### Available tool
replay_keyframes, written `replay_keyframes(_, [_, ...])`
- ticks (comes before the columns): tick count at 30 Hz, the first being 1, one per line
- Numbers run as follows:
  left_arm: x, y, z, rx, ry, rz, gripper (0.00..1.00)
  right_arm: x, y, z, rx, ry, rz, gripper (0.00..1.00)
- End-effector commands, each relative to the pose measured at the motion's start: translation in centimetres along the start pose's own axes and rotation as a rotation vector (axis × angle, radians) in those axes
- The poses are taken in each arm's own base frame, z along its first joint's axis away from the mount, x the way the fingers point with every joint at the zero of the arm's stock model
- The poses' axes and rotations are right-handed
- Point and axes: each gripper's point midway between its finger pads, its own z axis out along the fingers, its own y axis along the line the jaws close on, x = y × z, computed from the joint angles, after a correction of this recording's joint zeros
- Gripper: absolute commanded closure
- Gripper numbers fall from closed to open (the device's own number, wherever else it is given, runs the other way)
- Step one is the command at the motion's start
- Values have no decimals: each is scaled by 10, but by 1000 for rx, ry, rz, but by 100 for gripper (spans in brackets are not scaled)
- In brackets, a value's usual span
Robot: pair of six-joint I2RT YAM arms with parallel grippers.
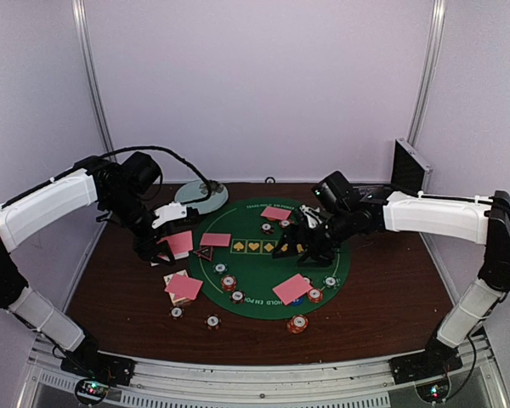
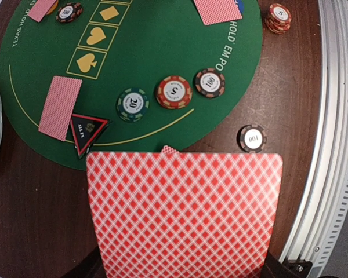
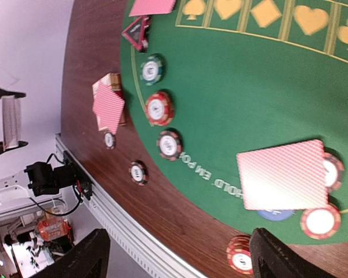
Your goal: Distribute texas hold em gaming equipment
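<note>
My left gripper (image 1: 170,241) hovers over the wood left of the mat, shut on a deck of pink-backed cards (image 2: 182,214) that hides its fingers in the left wrist view. My right gripper (image 3: 177,258) hangs open over the green mat (image 1: 255,263), nothing between its fingers (image 3: 84,258). Below it a card (image 3: 283,174) lies on a blue disc (image 3: 275,214), with chips (image 3: 321,220) beside it. Other cards (image 1: 215,240) lie on the mat. A card pile (image 1: 184,286) rests on the wood. Striped chips (image 2: 173,92) line the mat's near edge, next to a triangle marker (image 2: 86,130).
A pale round plate (image 1: 201,195) stands behind the mat at the left, a metal case (image 1: 408,166) at the back right. Loose chips (image 1: 212,321) and a red chip stack (image 1: 297,324) lie on the wood near the front rail (image 1: 263,374).
</note>
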Motion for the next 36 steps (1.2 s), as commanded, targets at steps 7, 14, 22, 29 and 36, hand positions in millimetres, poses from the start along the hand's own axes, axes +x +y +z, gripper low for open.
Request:
replay_keyframes(7, [-13,0,-14,-8,-56,17,98,-29,155,41,-449,-69,-75,9])
replay_keyframes(14, [-13,-1,-15,-10,-60,14,99,-22,197,72,-566,-21,-74,9])
replay_keyframes(22, [-12,-1,-14,-8,-56,13,99,-17,213,89,-631,4,-54,11])
replay_keyframes(29, [-13,-1,-14,-6,-59,15,99,-20,218,99,-660,15,-29,14])
replay_keyframes(36, [-12,-2,-13,-1,-57,13,99,-25,223,113,-664,36,-18,16])
